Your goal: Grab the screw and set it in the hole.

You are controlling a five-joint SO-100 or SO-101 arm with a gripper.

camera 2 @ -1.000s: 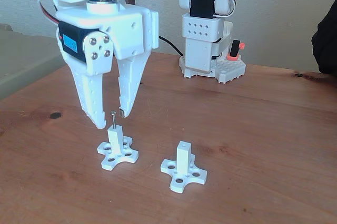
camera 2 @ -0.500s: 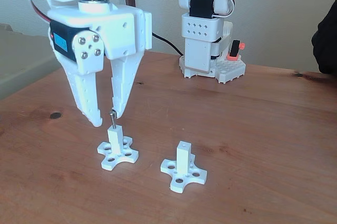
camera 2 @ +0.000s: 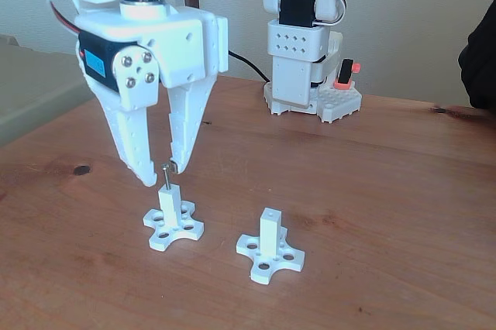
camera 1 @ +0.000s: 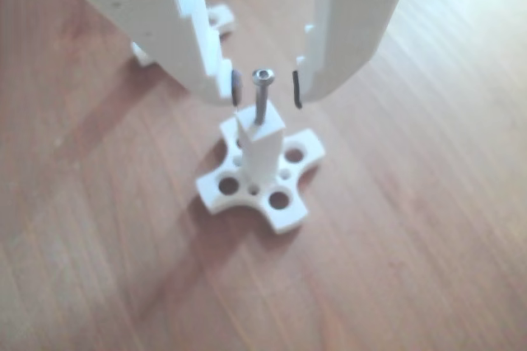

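Two posts: white, cross-shaped bases, standing apart on the wooden table [camera 2: 387,190].
Screw [camera 1: 261,95]: upright in the hole of the left post [camera 2: 169,202] as the fixed view shows it, head raised above the end face.
Gripper [camera 1: 265,87]: spread, one fingertip either side of the screw head, touching neither.
Second post [camera 2: 269,233]: hole [camera 2: 270,211] bare.
Obstructions: none beside the screw.
Background: arm base [camera 2: 306,59] at the far edge; dark knot [camera 2: 81,170] in the wood.

Showing silver-grey on the screw [camera 1: 261,95], white on both posts [camera 2: 170,204] and fingers [camera 2: 137,148], reddish-brown woodgrain across the bench [camera 2: 387,190].
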